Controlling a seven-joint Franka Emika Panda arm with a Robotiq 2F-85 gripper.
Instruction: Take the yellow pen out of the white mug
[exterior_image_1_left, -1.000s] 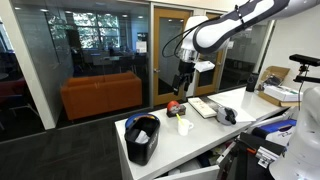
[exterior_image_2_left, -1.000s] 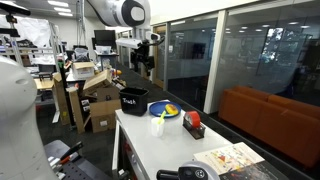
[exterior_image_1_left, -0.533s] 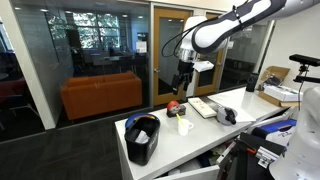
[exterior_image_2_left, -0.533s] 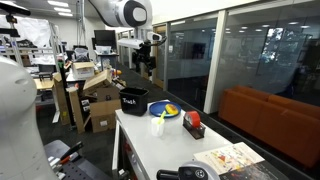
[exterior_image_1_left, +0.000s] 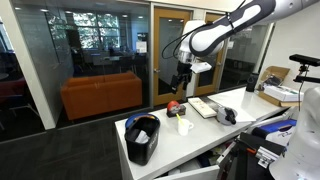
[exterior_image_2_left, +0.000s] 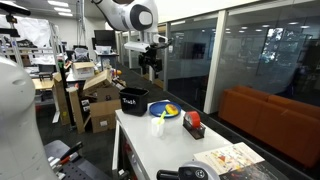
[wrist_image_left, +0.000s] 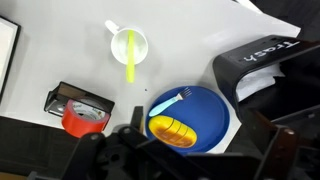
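Tool (exterior_image_1_left: 183, 84) hovers above the surface (wrist_image_left: 60, 40), dark blurred fingers apart, empty; yellow pen (wrist_image_left: 130, 64) stands in white mug (wrist_image_left: 129, 44), lower end hidden.

Place: robotics lab inside an office building.
Far side: glass partitions (exterior_image_1_left: 100, 45) with a wooden door frame (exterior_image_1_left: 152, 55).
Behind glass: orange sofa (exterior_image_1_left: 100, 95), lounge area.
Work surface: white table (exterior_image_2_left: 148, 148), robot arm (exterior_image_1_left: 225, 25) above it.
Far left in an exterior view: monitors (exterior_image_2_left: 105, 41), cardboard boxes (exterior_image_2_left: 100, 108), cluttered benches.
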